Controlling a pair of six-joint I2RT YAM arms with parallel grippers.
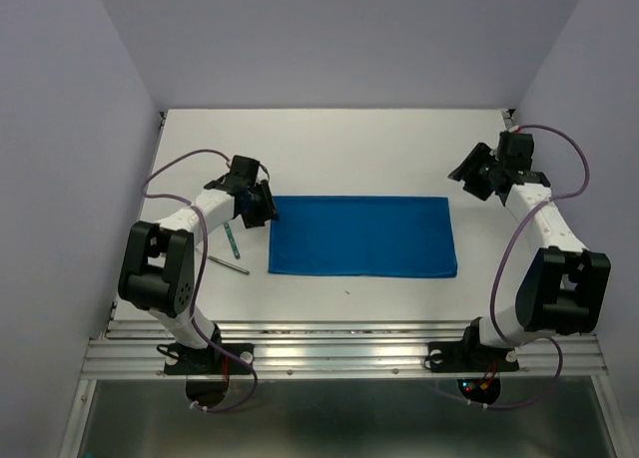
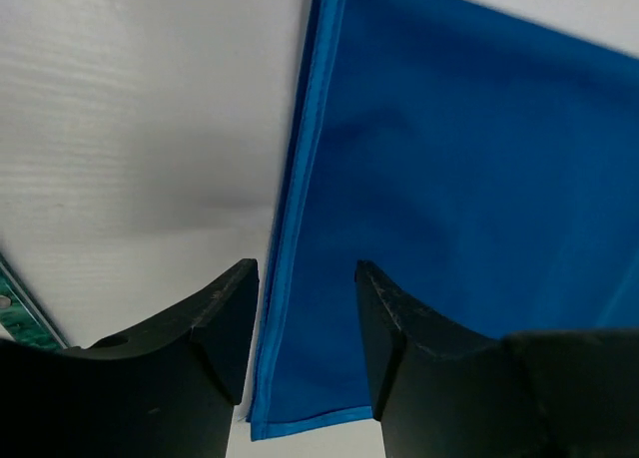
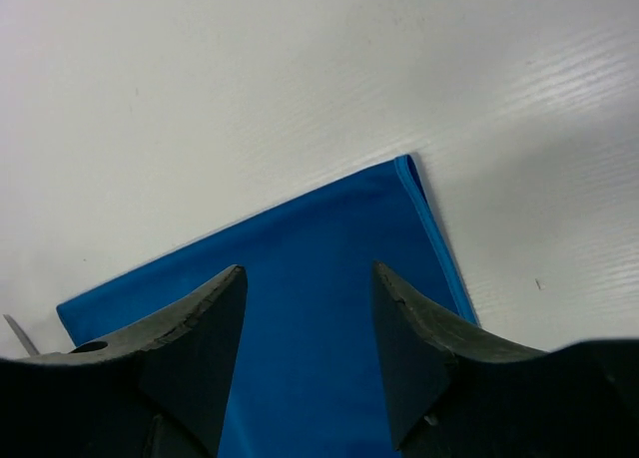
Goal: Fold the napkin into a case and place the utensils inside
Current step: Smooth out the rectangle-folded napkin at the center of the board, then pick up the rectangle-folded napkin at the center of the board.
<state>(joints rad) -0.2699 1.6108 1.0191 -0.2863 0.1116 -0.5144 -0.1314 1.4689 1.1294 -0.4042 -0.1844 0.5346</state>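
- Left gripper (image 2: 307,273) has its jaws apart with nothing clamped between them; through the gap its wrist view shows the left hem of the napkin (image 1: 361,236) and one corner.
- From above, this gripper sits at the napkin's far-left corner. Whether its fingertips touch the cloth I cannot tell.
- On the other side, the right gripper (image 3: 308,273) also has its jaws spread wide and empty. It hangs off the cloth just past the far-right corner, and that corner shows beyond its fingers (image 3: 200,328).
- The napkin is bright blue, plain and smooth. It lies flat as a wide rectangle in the middle of the white table (image 1: 349,149), between the two arms, with its long sides running left to right.
- Along the left edge, the left wrist view shows a lighter strip of hem beside a darker one, so the cloth looks layered there. The overhead view does not show this.
- Only the overhead view shows both utensils clearly. The teal-handled utensil (image 1: 232,238) and the grey metal utensil (image 1: 228,264) lie on the table just left of the napkin, near the left arm and apart from the cloth.
- A sliver of teal shows at the lower left edge of the left wrist view.
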